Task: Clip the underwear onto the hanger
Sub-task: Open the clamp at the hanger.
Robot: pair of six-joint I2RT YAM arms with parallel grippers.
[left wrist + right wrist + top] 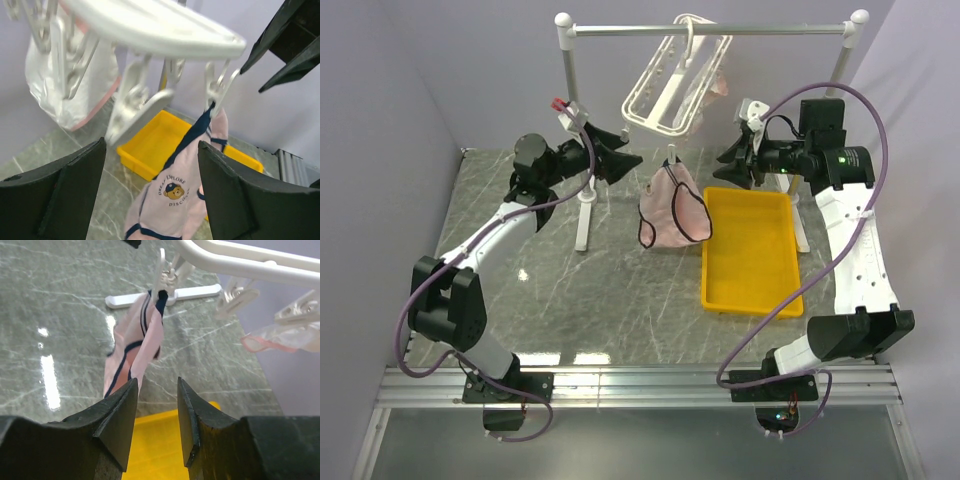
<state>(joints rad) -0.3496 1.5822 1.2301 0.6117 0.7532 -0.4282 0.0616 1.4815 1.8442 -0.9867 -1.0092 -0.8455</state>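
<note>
The white hanger (675, 85) hangs by its hook from the grey rail. A pale pink brief with navy trim (672, 208) dangles from one of its clips; it shows in the left wrist view (182, 190) and the right wrist view (135, 347). Another pale brief (60, 85) hangs clipped at the hanger's far side. My left gripper (620, 160) is open and empty, just left of the trimmed brief. My right gripper (728, 165) is open and empty, to the right of it, above the tray's far end.
A yellow tray (750, 250) sits on the marble table right of centre. The grey rail stand (710, 30) with white ball ends spans the back; its white feet (582, 225) rest on the table. Purple walls close in on both sides.
</note>
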